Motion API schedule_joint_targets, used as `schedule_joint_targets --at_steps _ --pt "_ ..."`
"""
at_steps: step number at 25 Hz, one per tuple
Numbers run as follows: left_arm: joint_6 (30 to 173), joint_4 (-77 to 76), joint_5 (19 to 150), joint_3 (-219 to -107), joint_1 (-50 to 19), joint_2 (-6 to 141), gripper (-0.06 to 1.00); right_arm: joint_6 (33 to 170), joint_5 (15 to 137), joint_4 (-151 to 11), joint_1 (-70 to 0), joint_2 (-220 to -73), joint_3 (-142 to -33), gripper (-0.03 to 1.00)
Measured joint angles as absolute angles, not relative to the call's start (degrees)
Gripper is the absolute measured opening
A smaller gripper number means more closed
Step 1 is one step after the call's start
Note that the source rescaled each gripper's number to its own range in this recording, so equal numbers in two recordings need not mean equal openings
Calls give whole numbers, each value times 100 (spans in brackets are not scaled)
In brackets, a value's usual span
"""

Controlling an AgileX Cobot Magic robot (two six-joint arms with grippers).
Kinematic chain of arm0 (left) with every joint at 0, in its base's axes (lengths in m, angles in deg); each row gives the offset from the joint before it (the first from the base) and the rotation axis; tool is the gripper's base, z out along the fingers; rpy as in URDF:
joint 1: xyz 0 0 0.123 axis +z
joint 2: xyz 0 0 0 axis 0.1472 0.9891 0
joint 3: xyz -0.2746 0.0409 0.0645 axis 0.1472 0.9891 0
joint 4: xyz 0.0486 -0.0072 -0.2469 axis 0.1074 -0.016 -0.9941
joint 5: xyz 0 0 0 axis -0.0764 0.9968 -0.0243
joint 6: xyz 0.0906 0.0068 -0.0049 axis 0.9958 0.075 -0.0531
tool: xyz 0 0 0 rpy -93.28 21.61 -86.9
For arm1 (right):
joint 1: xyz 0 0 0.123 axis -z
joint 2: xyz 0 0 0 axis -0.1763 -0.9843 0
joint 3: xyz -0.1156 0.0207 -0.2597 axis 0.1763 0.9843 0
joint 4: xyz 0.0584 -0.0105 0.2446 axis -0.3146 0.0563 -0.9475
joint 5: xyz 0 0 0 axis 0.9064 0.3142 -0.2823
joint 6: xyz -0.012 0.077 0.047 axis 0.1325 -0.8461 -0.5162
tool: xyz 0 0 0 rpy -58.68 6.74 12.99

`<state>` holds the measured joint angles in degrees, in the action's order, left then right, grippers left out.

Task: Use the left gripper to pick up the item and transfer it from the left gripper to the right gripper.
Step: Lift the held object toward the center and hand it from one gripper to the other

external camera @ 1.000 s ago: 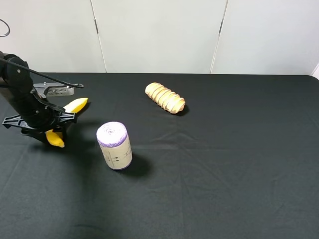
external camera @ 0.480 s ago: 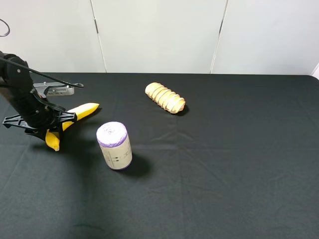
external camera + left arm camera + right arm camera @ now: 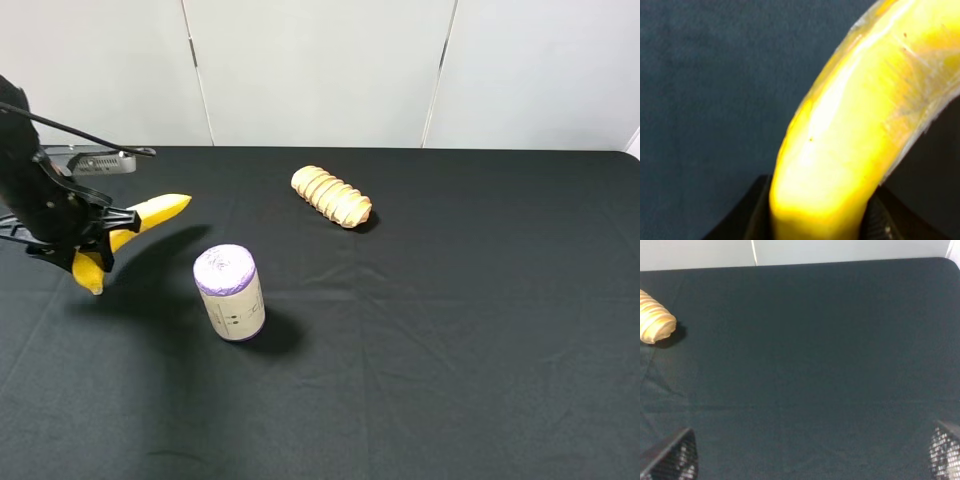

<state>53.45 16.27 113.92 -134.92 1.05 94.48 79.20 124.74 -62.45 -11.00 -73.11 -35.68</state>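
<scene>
The yellow banana (image 3: 150,213) is held in the air above the black table (image 3: 450,320) at the far left, tilted, with its shadow on the cloth below. My left gripper (image 3: 98,236) is shut on its middle. In the left wrist view the banana (image 3: 850,130) fills the frame between the black fingers (image 3: 747,222). My right gripper (image 3: 807,460) is open and empty: only its two mesh fingertips (image 3: 670,457) show, wide apart over bare cloth. It is out of the exterior high view.
A purple-topped cylinder (image 3: 230,292) stands upright just right of the banana. A ridged tan bread loaf (image 3: 331,196) lies at the back centre and also shows in the right wrist view (image 3: 655,322). A white wall runs behind the table.
My left gripper has risen with the banana, lifting it off the cloth and slightly to the left. The cylinder and loaf have not moved.
</scene>
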Motion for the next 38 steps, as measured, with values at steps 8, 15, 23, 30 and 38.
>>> schedule_joint_targets --at_steps 8,15,23,30,38 --pt "5759 1621 12072 -13499 105 8394 0 7920 12462 -6254 -1100 -7311 -3568 100" --pt "6433 1627 13191 -14176 105 7827 0 7920 12462 -6260 -1100 -7311 -3568 100" --pt "7282 1225 13718 -15292 105 7849 0 7863 12462 -6357 -1100 -7311 -3568 100" --pt "8024 243 13823 -15872 24 8325 0 7365 12440 -6797 -1100 -8034 -3604 100" --pt "8104 646 13852 -16583 -1203 9159 0 7612 11653 -7947 -1100 -9730 -3834 100"
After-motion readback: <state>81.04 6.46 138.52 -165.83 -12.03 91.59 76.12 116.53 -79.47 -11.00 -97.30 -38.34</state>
